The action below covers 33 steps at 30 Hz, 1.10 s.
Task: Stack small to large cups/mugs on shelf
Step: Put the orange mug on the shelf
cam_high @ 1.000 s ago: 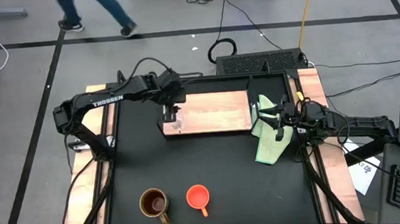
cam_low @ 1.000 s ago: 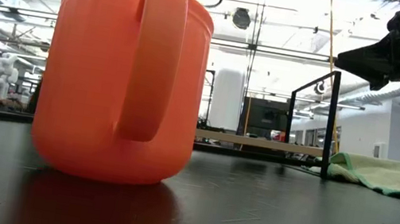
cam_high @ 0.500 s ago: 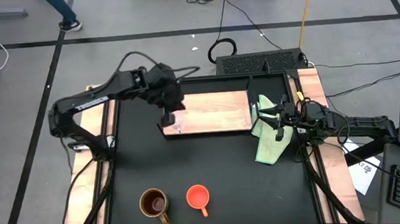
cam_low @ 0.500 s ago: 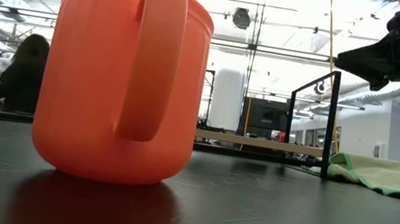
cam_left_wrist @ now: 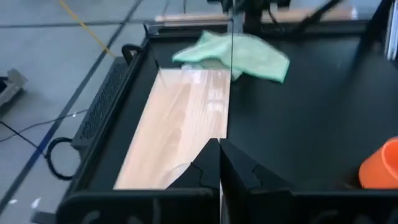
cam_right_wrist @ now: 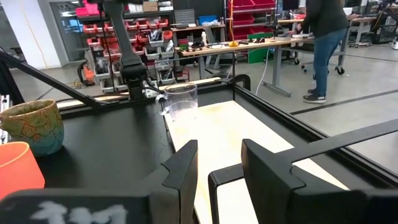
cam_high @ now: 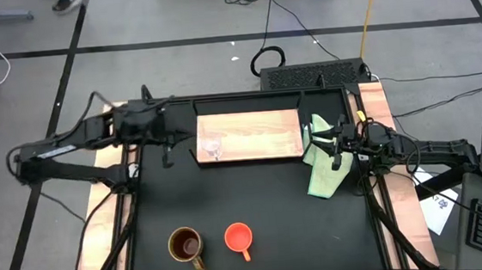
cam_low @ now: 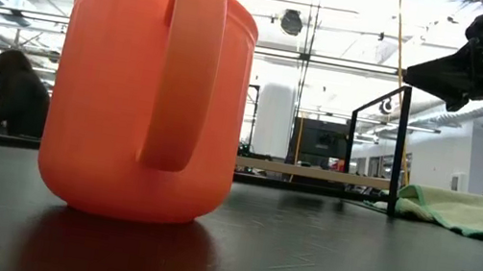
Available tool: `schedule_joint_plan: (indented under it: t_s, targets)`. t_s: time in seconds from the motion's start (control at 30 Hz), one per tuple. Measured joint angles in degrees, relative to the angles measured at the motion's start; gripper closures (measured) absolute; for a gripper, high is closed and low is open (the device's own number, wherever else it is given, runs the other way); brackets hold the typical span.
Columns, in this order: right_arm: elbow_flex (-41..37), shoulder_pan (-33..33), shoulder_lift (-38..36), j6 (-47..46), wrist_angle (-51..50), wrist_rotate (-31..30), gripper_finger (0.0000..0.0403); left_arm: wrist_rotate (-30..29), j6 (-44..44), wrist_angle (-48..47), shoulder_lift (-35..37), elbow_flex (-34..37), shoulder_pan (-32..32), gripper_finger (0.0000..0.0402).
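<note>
The tiny clear glass cup stands upright on its base at the left end of the light-wood shelf; it also shows in the right wrist view as the clear cup. The brown mug and the orange cup stand side by side on the table near its front edge. My left gripper is shut and holds nothing; it hangs above the table left of the shelf, clear of the clear cup. My right gripper is open above the green cloth, with nothing between its fingers.
The pale green cloth lies crumpled against the shelf's right end. A dark raised frame runs round the black table top. There is bare black table between the shelf and the two cups at the front. People move in the room beyond.
My left gripper has drawn back from the clear cup on the shelf, going up and toward the table's left edge, and now points less steeply down. The clear cup stays upright at the shelf's left end. The right arm has kept still.
</note>
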<state>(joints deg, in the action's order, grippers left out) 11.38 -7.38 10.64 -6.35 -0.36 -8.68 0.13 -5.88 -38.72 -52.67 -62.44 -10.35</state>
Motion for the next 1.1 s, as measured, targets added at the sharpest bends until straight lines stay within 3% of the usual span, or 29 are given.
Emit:
schedule_joint_plan:
  t_s: [0.13, 0.23, 0.5, 0.6, 0.77, 1.1]
  targets:
    - [0.00, -0.01, 0.37, -0.06, -0.01, 0.00, 0.0286, 0.58, 3.67, 4.89, 7.38, 10.32, 0.90, 0.0400]
    - [0.00, -0.01, 0.89, -0.62, 0.08, 0.01, 0.0286, -2.28, 5.78, 8.62, 12.32, 17.32, 2.29, 0.0400]
    - [0.00, -0.01, 2.70, -2.13, 0.31, 0.03, 0.0290, -3.54, 7.47, 22.07, 21.81, 32.14, 7.17, 0.0401]
    - [0.00, -0.06, 3.08, 0.05, 0.56, 0.61, 0.0313, -5.64, 7.50, 27.57, 24.54, 37.58, 8.72, 0.0401]
    - [0.00, 0.02, 3.16, 2.80, 3.32, 2.88, 0.0390, -7.81, 7.58, 33.19, 28.74, 44.80, 10.01, 0.0401]
    - [-0.02, 0.75, 5.85, 4.07, 8.30, 12.25, 0.0402, -8.27, 7.56, 39.42, 35.73, 54.43, 10.43, 0.0401]
